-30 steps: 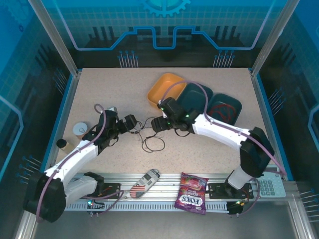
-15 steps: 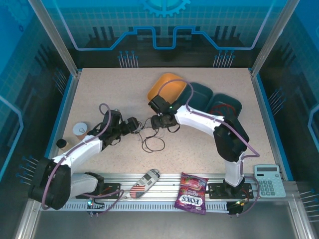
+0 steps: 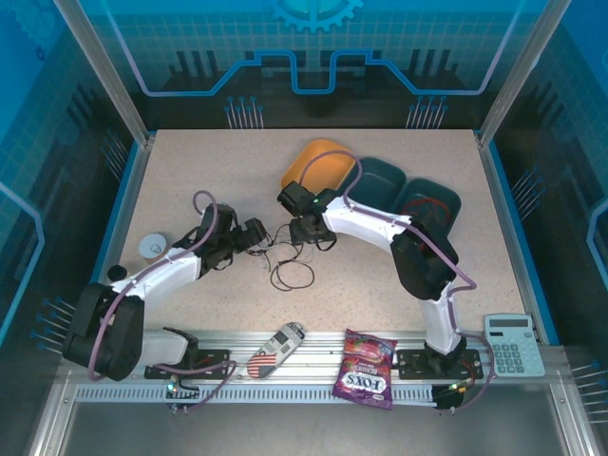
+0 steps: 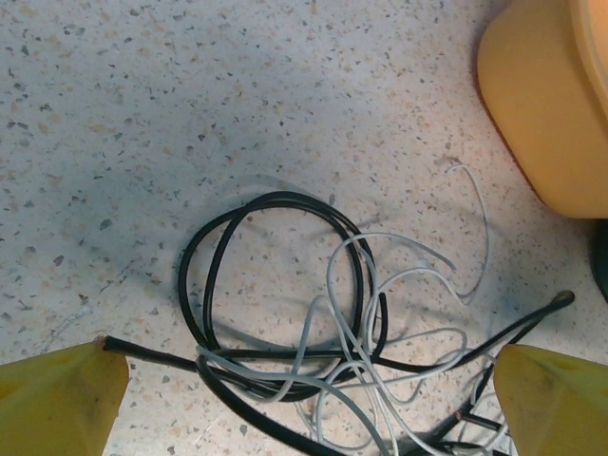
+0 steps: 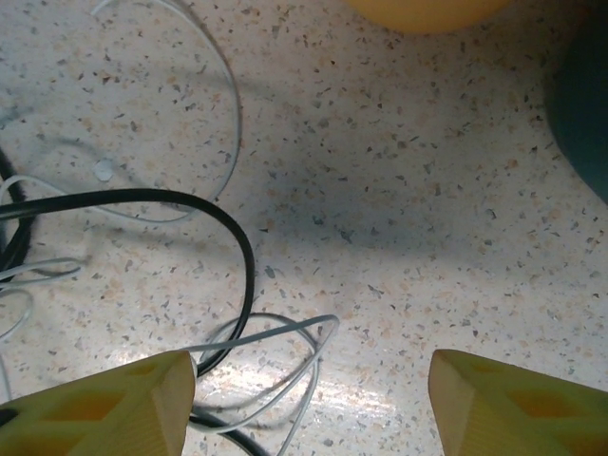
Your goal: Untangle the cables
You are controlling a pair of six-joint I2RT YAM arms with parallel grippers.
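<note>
A tangle of black cable [image 3: 292, 275] and white cable [image 3: 275, 249] lies mid-table between my two grippers. My left gripper [image 3: 258, 234] stands at the tangle's left side and my right gripper [image 3: 306, 231] at its right side. In the left wrist view the black cable [image 4: 275, 196] forms a loop with the white cable [image 4: 394, 237] threaded through it; my left gripper [image 4: 309, 408] is open over them. In the right wrist view my right gripper [image 5: 309, 404] is open, with a white loop [image 5: 285, 332] and a black cable [image 5: 242, 247] near its left finger. A red cable [image 3: 432, 201] lies in a dark bin.
An orange bowl [image 3: 318, 163] and two dark green bins [image 3: 380, 180] [image 3: 446, 211] stand behind the right arm. A cup [image 3: 152, 246] sits at the left edge. A remote [image 3: 275, 350], a candy bag [image 3: 366, 369] and a calculator [image 3: 513, 344] lie along the front rail.
The right arm has folded, its elbow swinging left, and its gripper has shifted a little left onto the tangle's right side. The left arm has slid slightly.
</note>
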